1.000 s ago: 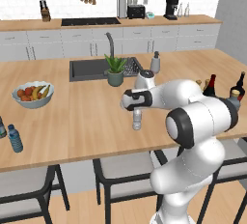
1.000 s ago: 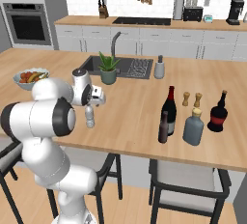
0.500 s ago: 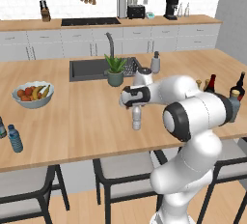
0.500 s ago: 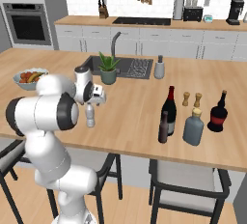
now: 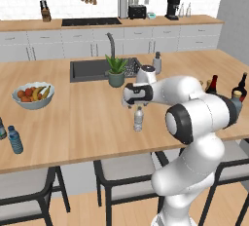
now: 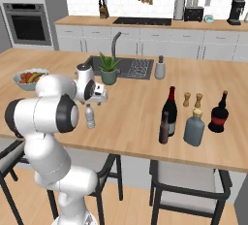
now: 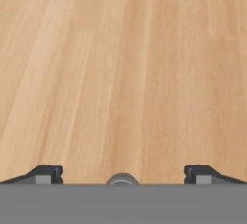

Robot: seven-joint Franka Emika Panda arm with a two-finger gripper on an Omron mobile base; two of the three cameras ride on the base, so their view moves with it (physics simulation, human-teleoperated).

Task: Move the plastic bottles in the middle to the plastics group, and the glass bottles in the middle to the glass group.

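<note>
Spread wide, the gripper [image 7: 123,175] hangs just above the small clear water bottle [image 5: 138,119], holding nothing; in the hand view its two dark fingertips [image 7: 44,174] stand far apart at the lower corners, with the bottle's grey cap [image 7: 122,178] peeking up midway between them over bare wooden counter [image 7: 120,63]. From the left base view the hand [image 5: 130,95] sits directly over the bottle, which stands upright near the front edge of the island counter [image 5: 78,122]; the right base view shows the same bottle [image 6: 90,117] under the hand [image 6: 97,94]. Behind it are a potted plant [image 5: 116,70] and the sink [image 5: 90,69], with a grey soap dispenser [image 5: 157,63] by the sink's right end. Well off to the robot's right stand the tall wine bottle [image 6: 169,111] with the slim brown bottle [image 6: 164,128] just in front of it, then the squat grey-blue bottle [image 6: 194,128], two small wooden mills [image 6: 192,100] and the dark round-shouldered bottle [image 6: 219,114]. Far to the left, a fruit bowl [image 5: 33,95] sits on the counter, and the blue-tinted bottle [image 5: 15,139] stands at the left edge.
</note>
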